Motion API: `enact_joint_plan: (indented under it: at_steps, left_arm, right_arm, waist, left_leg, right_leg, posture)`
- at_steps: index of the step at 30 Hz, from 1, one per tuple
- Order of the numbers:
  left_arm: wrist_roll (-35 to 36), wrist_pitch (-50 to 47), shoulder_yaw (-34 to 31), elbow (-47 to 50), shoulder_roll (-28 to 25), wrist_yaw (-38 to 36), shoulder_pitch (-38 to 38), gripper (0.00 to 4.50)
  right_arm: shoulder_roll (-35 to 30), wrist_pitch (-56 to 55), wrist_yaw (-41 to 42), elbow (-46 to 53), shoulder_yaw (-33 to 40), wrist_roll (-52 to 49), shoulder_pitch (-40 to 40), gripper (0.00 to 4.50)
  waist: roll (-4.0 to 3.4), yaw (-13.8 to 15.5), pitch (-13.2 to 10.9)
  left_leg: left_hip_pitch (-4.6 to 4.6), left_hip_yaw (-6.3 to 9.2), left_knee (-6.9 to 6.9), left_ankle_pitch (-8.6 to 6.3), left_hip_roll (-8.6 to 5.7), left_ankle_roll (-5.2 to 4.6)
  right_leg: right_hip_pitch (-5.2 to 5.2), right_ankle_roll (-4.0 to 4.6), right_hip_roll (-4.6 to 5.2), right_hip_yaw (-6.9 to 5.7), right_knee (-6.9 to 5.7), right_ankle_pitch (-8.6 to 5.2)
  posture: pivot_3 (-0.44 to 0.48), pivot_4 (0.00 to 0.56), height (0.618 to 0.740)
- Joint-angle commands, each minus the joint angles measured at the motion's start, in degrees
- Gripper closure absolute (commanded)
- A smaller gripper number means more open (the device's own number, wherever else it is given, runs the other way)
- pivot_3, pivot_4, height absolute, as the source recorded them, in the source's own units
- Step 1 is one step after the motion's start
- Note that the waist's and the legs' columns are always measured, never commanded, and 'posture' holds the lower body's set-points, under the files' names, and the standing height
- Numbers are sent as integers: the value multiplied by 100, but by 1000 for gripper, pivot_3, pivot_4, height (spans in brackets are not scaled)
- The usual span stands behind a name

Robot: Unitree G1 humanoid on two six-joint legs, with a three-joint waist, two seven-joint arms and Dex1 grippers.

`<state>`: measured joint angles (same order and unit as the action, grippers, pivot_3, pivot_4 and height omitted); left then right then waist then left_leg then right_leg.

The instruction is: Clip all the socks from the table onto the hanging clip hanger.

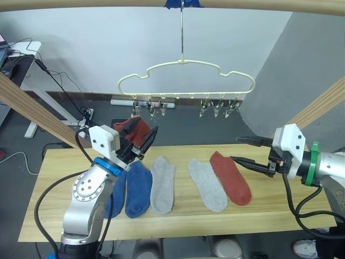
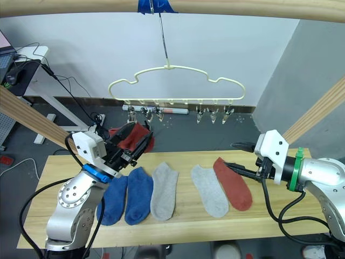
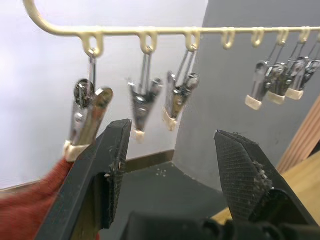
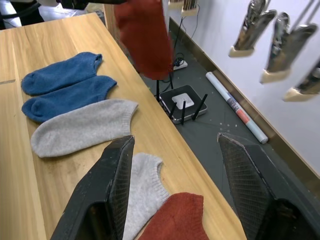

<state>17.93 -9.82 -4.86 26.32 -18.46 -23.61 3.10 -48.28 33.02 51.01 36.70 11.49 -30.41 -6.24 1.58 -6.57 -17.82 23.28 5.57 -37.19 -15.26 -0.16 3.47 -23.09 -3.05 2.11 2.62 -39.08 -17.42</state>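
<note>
Setting: grey wall and dark floor behind; table (image 1: 183, 216) across the lower frame, clip hanger (image 1: 186, 76) hanging at top centre from a pole.

Item 1, socks on table, lower centre: two blue socks (image 1: 132, 190), two grey socks (image 1: 186, 183), one red sock (image 1: 230, 177), laid side by side.

Item 2, hung red sock (image 2: 132, 136), centre left, dangling below the leftmost clip (image 3: 85, 117); whether that clip has fully bitten the cuff cannot be told.

Item 3, left gripper (image 1: 141, 141), centre left, fingers spread, nothing between them, just beside the hung sock.

Item 4, right gripper (image 1: 247, 151), centre right, fingers spread and empty, above the table's far edge near the red sock.

Handling note: judged step is to confirm the clip's hold, then draw the left gripper away without brushing the sock; the right should take the nearest sock by its cuff.

View note: left wrist view resolves individual clips; right wrist view shows a router (image 4: 182, 103) on the floor.
</note>
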Motion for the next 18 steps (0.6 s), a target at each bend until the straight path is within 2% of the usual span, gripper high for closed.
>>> enact_joint_plan:
  at_steps: [1, 17, 18]
  left_arm:
    - [-199, 206, 76, 122, 121, 200, 69, 1568]
    - [-320, 347, 225, -387, 559, 441, 517, 1568]
    - [-337, 386, 226, -383, 578, 454, 509, 1752]
  right_arm:
    - [-26, -28, -47, 98, 32, -114, -123, 1733]
    - [-136, 90, -36, 29, 91, -252, -264, 1733]
    - [-144, 89, -36, 23, 93, -249, -264, 1693]
  waist:
    - [0, -1, 0]
    - [0, -23, 0]
    - [0, -27, 0]
  left_leg:
    - [0, 0, 0, 0, 1, 0]
    - [9, 3, -30, 0, -4, -1]
    - [12, 5, -37, -1, -3, -2]
  right_leg:
    - [0, 0, 0, 0, 0, 0]
    - [3, -5, -1, -3, -7, 3]
    - [3, -5, -1, -4, -8, 3]
  posture:
    - [-271, 325, 740]
    - [-293, 319, 740]
    - [-293, 319, 740]
